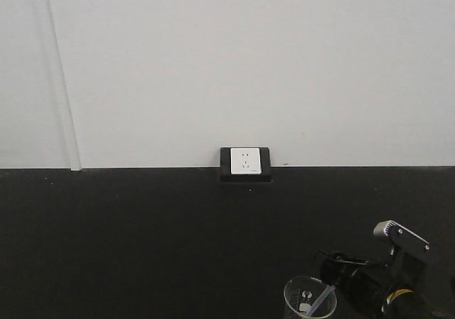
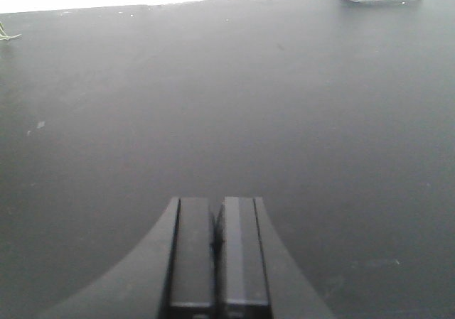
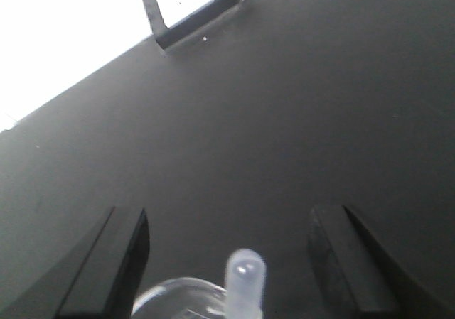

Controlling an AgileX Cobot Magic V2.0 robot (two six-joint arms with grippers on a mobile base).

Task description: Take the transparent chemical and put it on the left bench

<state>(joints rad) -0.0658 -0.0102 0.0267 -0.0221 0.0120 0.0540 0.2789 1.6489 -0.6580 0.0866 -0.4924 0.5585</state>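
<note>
You had right gripper (image 3: 227,216) spread wide, empty, straddling dropper pipette (image 3: 245,273), which stood bulb-up in glass beaker (image 3: 167,299) on black countertop (image 3: 284,120). Left gripper (image 2: 215,202) closed, empty. Pre-grasp step, likely; next you needed descent, squeeze on bulb.

Bench (image 1: 142,241): matte black top spanning the full width of the front view, its far edge meeting a white wall (image 1: 213,63). Socket box (image 1: 245,164): black housing with a white faceplate, seated on the bench at the wall line, a little right of centre. Glass beaker (image 1: 310,299): clear, upright, standing on the bench at the near right, well apart from the socket box. Left wrist view: a small pale-green wisp (image 2: 7,35) lies at the far left edge of the top, possibly thread; too small to identify.
</note>
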